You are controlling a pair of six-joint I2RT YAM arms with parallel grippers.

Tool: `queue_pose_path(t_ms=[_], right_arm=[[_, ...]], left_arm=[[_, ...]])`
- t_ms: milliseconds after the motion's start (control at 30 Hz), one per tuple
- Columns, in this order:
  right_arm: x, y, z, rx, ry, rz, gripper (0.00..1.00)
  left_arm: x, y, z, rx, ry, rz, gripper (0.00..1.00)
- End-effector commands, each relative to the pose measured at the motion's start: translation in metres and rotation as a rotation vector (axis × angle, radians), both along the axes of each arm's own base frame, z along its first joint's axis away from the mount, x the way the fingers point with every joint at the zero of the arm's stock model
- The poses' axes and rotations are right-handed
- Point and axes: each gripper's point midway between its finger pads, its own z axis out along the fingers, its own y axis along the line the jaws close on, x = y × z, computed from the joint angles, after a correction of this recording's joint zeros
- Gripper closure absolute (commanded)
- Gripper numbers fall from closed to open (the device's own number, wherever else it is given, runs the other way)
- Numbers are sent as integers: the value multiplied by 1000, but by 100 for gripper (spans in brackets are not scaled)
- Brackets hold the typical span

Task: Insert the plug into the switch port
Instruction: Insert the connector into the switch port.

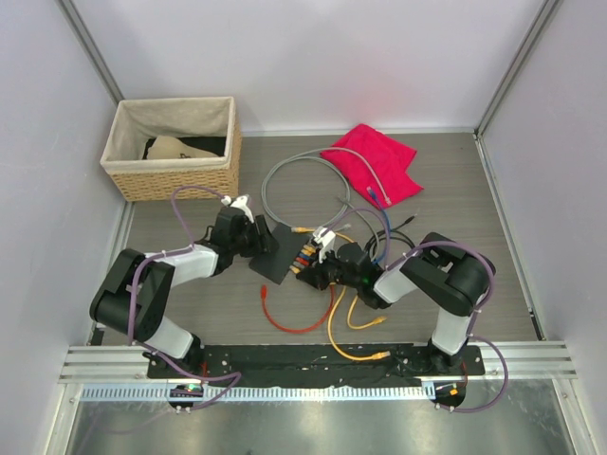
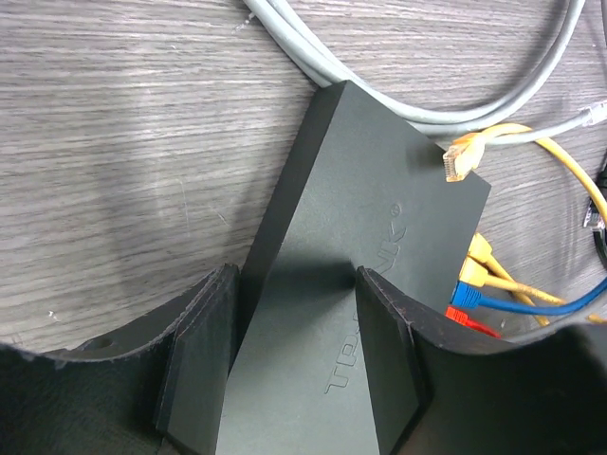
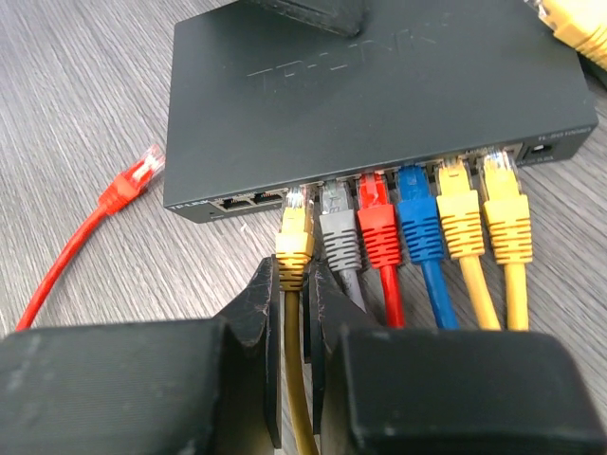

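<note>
The switch (image 1: pixel 275 258) is a flat dark grey box lying on the table between my two arms. My left gripper (image 2: pixel 296 313) is partly open at its rear end, one finger on each side of the switch (image 2: pixel 370 171). My right gripper (image 3: pixel 296 280) is shut on a yellow plug (image 3: pixel 296 237), just behind its boot. The plug's clear tip is at a socket in the front edge of the switch (image 3: pixel 379 104), to the left of a grey plug (image 3: pixel 340 232). Red, blue and two yellow plugs sit in the sockets to the right. Two sockets (image 3: pixel 242 199) further left are open.
A loose red cable (image 1: pixel 285 318) lies left of the sockets, its plug (image 3: pixel 133 180) on the table. Another loose yellow plug (image 2: pixel 462 156) rests on the switch's far corner. Grey cable loops (image 1: pixel 294 175), a red cloth (image 1: pixel 375 161) and a wicker basket (image 1: pixel 171 147) lie behind.
</note>
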Motion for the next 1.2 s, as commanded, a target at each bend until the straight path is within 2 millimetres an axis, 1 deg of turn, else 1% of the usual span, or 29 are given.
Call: queue_pose_path(t_ms=[0, 100, 167, 267, 300, 333, 400, 433, 567, 667, 700, 767, 800, 833, 900, 967, 1000, 1067, 1167], right_arm=[[19, 29, 47, 153, -115, 18, 99], [25, 35, 57, 152, -139, 20, 99], [31, 39, 67, 158, -155, 16, 99], [40, 44, 72, 140, -169, 0, 99], [42, 45, 73, 138, -175, -4, 99], [46, 47, 75, 140, -182, -15, 99], [49, 48, 73, 135, -181, -29, 99], [53, 49, 76, 140, -182, -39, 99], [61, 50, 85, 149, -202, -71, 99], [63, 54, 94, 143, -226, -50, 99], [64, 59, 104, 155, -242, -41, 99], [65, 63, 107, 144, -253, -12, 99], [66, 70, 116, 152, -269, 6, 99], [66, 72, 115, 142, -262, 20, 99], [66, 81, 125, 158, -285, 61, 99], [66, 86, 128, 158, -294, 86, 99], [68, 90, 135, 165, -312, 95, 99], [71, 92, 136, 156, -322, 97, 99], [80, 95, 148, 163, -361, 72, 99]], left_arm=[[-75, -6, -48, -26, 308, -97, 44], [-82, -12, -46, -62, 329, -112, 44], [-86, -15, -45, -71, 333, -115, 44], [-95, -22, -42, -89, 344, -118, 45], [-97, -26, -40, -96, 345, -124, 45], [-104, -33, -39, -102, 355, -139, 45], [-109, -41, -36, -109, 356, -148, 46], [-115, -48, -34, -118, 368, -158, 46], [-129, -62, -31, -142, 379, -188, 47], [-139, -68, -30, -145, 390, -222, 49], [-143, -70, -30, -145, 397, -236, 49], [-150, -74, -29, -151, 409, -271, 50], [-155, -76, -29, -150, 416, -292, 50], [-158, -79, -28, -154, 422, -309, 50], [-168, -85, -28, -151, 434, -366, 50], [-175, -90, -24, -158, 448, -407, 50], [-179, -93, -23, -161, 451, -431, 50], [-185, -99, -16, -183, 455, -470, 51], [-191, -105, -10, -192, 447, -504, 51]])
